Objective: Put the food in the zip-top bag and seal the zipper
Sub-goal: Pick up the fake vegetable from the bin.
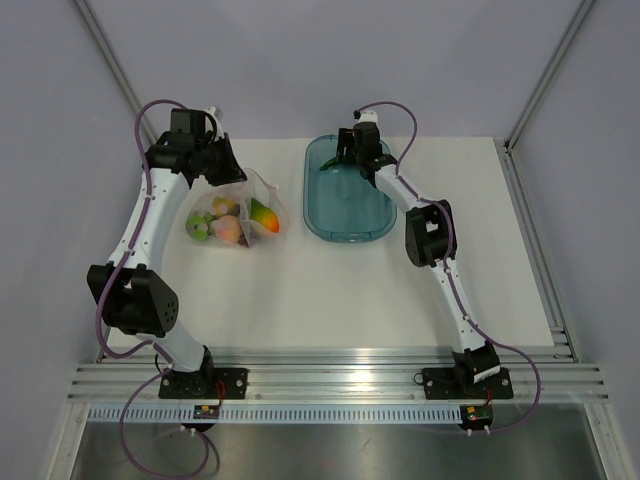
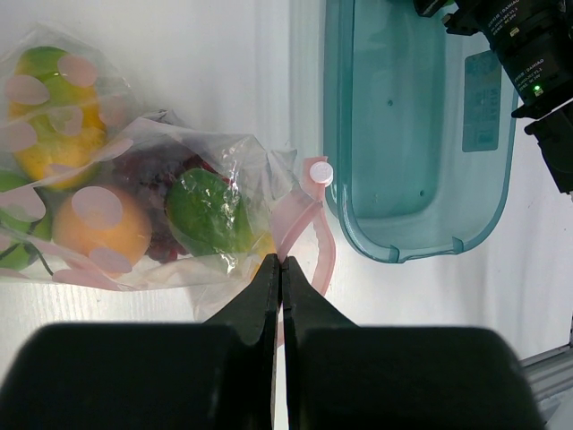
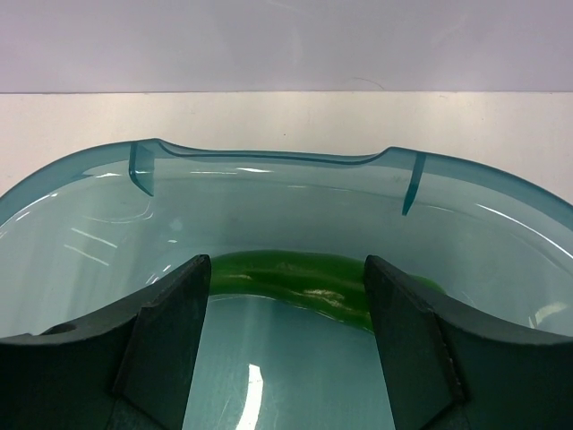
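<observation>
The clear zip-top bag (image 1: pixel 238 212) lies left of centre with several toy fruits inside: an orange-green mango (image 1: pixel 264 215), a peach-pink one (image 1: pixel 229 230) and a green one (image 1: pixel 199 228). In the left wrist view the bag (image 2: pixel 134 206) also shows dark grapes (image 2: pixel 148 175). My left gripper (image 1: pixel 222 172) (image 2: pixel 282 262) is shut on the pink zipper (image 2: pixel 309 224) at the bag's mouth. My right gripper (image 1: pixel 346 158) (image 3: pixel 286 262) is open inside the far end of the teal tray (image 1: pixel 350 236). A curved green food piece (image 3: pixel 295 279) lies between its fingers, untouched.
The teal tray (image 2: pixel 403 251) sits just right of the bag's mouth; its far rim (image 3: pixel 269 154) is close ahead of the right gripper. Grey walls stand behind the table. A metal rail (image 1: pixel 530 230) runs along the right edge and rails (image 1: pixel 320 368) along the near edge.
</observation>
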Robot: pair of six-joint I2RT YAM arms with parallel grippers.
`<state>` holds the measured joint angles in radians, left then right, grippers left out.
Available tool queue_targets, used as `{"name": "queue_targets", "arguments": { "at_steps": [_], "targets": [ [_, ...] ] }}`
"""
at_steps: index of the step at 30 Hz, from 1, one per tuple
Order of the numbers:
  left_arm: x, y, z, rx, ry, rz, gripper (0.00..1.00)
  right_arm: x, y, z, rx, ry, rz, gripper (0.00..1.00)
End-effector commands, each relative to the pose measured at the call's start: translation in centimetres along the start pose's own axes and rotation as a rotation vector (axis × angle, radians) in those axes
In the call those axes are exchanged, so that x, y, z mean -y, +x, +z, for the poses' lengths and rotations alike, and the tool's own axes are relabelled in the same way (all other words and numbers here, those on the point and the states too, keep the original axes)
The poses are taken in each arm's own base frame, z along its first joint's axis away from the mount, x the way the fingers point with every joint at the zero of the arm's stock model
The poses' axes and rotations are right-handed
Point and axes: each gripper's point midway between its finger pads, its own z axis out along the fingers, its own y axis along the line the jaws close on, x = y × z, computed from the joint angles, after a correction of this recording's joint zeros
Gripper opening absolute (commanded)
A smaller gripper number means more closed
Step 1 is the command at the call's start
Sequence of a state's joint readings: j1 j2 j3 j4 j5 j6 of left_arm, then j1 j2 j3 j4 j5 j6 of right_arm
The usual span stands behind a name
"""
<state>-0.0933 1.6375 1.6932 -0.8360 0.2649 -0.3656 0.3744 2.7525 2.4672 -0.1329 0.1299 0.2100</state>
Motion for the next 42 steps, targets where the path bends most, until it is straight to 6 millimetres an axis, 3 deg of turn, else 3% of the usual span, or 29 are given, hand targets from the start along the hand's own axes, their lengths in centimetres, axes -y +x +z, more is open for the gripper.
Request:
{"name": "queue_targets", "arguments": {
  "at_steps": [1, 10, 13, 14, 15, 16, 17, 18, 20, 24, 28, 29, 30, 36, 42],
  "targets": [
    [1.1, -1.6, -0.8, 0.061, 0.031, 0.028, 0.0, -0.3, -1.8, -1.2, -0.006, -0.014, 0.015, 0.77],
    [1.3, -1.5, -0.9, 0.062, 0.039, 0.024, 0.0, -0.6, -1.5, -2.1, -0.035, -0.033, 0.015, 0.75],
    [1.4, -1.6, -0.8, 0.065, 0.04, 0.025, 0.0, -1.6, -1.0, -2.9, -0.075, -0.085, 0.021, 0.72],
    [1.4, -1.6, -0.8, 0.065, 0.04, 0.024, 0.0, -1.9, -2.0, -3.7, -0.064, -0.091, 0.032, 0.72],
    [1.4, -1.6, -0.8, 0.066, 0.042, 0.024, 0.0, -1.4, -0.5, -3.8, -0.089, -0.087, 0.035, 0.72],
    [1.4, -1.6, -0.7, 0.064, 0.043, 0.024, 0.0, -1.5, -0.5, -4.2, -0.088, -0.089, 0.041, 0.72],
    [1.5, -1.5, -0.7, 0.061, 0.045, 0.025, 0.0, -1.9, -1.5, -5.0, -0.074, -0.099, 0.051, 0.72],
    [1.4, -1.5, -0.6, 0.06, 0.043, 0.024, 0.0, -1.5, -0.3, -5.2, -0.096, -0.092, 0.05, 0.72],
    [1.5, -1.5, -0.6, 0.062, 0.047, 0.023, 0.0, -1.5, -0.4, -6.0, -0.109, -0.093, 0.051, 0.71],
    [1.7, -1.7, -0.7, 0.073, 0.053, 0.016, 0.0, -1.8, 2.0, -7.1, -0.185, -0.129, 0.042, 0.7],
    [1.7, -1.6, -0.7, 0.075, 0.056, 0.011, 0.0, -2.3, 3.2, -8.7, -0.242, -0.166, 0.044, 0.67],
    [1.8, -1.6, -0.7, 0.075, 0.057, 0.012, 0.0, -2.5, 2.2, -9.3, -0.222, -0.174, 0.043, 0.67],
    [1.9, -1.7, -0.8, 0.078, 0.065, 0.01, 0.0, -2.3, 3.1, -9.7, -0.238, -0.172, 0.039, 0.67],
    [2.4, -1.6, -0.9, 0.077, 0.078, 0.007, 0.0, -1.5, 3.1, -10.6, -0.264, -0.145, -0.052, 0.66],
    [2.8, -1.6, -1.3, 0.085, 0.089, 0.008, 0.0, -1.1, 3.8, -11.2, -0.298, -0.106, -0.195, 0.53]
  ]
}}
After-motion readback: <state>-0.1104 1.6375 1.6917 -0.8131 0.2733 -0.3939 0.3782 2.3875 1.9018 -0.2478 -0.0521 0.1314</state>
